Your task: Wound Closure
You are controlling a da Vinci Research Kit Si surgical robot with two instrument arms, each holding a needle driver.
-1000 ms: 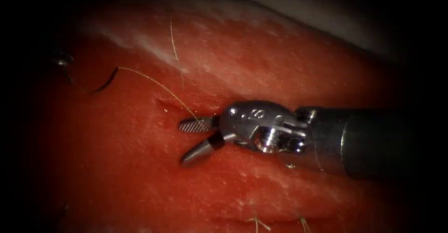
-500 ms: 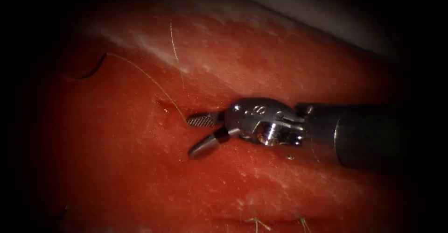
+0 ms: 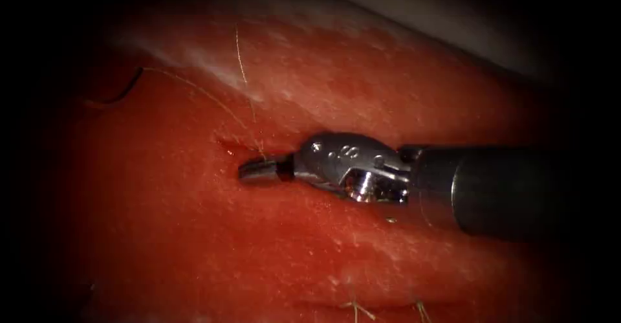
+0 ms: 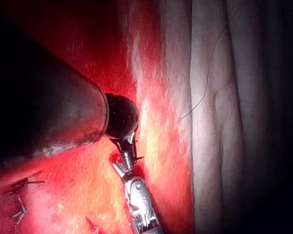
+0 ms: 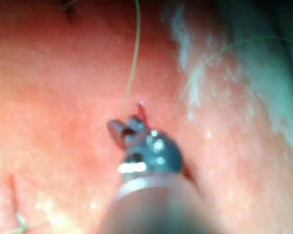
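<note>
Since the earlier frames the right tool (image 3: 255, 169) has closed its jaws, which stood wide apart a second ago, and slid left along the cut (image 3: 226, 148); the needle (image 3: 126, 89) has drifted up and further left of the cut.

Left to right from the cut in the endoscope view: needle lies well left of it on the tissue (image 3: 194, 232), dark curve mostly in shadow, cannot tell if any part is in the tissue, no tool on it. Thread (image 3: 200, 93) runs from the needle's end rightward and down to the cut's left part, reaching the right tool's jaws. Jaws now together, tips just below the cut's left part; whether they pinch the thread cannot be told. Shaft (image 3: 504, 190) extends right of the cut. Cut thread ends (image 3: 357, 309) sit well below the cut.

Left wrist view: left tool (image 4: 129, 155) near the right tool (image 4: 139, 202), jaw state cannot be told. Right wrist view: right tool (image 5: 129, 127) beside thread (image 5: 134, 53).
</note>
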